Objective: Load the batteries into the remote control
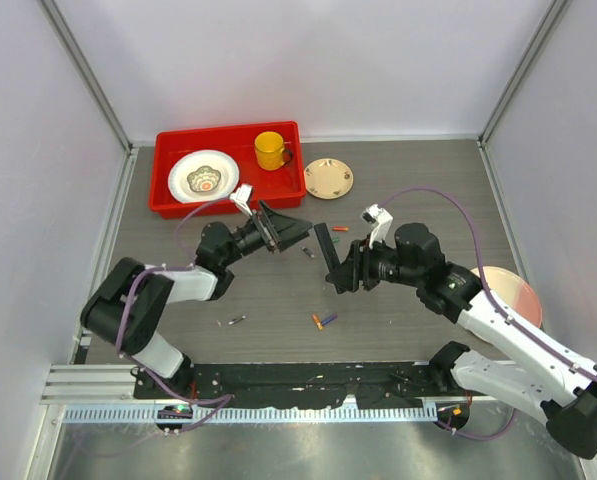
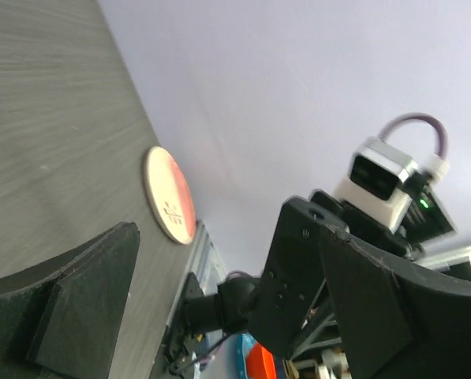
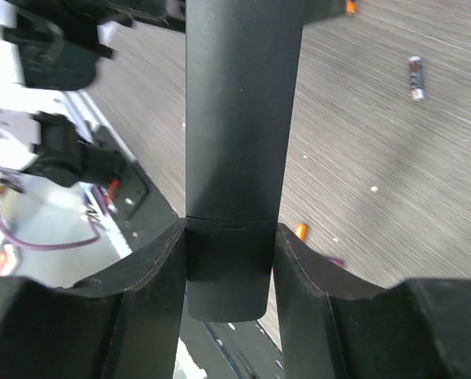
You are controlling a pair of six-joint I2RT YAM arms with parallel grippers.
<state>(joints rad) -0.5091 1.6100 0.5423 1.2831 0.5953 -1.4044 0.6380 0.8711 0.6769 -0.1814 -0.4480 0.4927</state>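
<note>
Right gripper: clenched on the remote control, fingers pinching its two long edges near one end. The rest of the bar juts out past the fingertips, lifted off the table.
Left gripper: released, jaws spread wide with nothing between them. It points toward the remote from nearby, and we see no contact.
Remote control: we judge it light, stiff and slick, since smooth hard plastic can pivot in a two-point pinch. We would hold it across the narrow width, on the long edges, so the flat back stays free for loading.
Seam: a fine line crosses the bar right at the fingers. We cannot tell whether it marks a removable lid.
Batteries: all loose on the table, none in either gripper. An orange and a purple one lie side by side on the near side of the remote. A dark one lies just beside the bar and a reddish one beyond it. Another lies well apart, toward the left arm. We judge them light, hard and quick to roll. We would pinch one across the middle of its barrel, leaving both ends clear.
</note>
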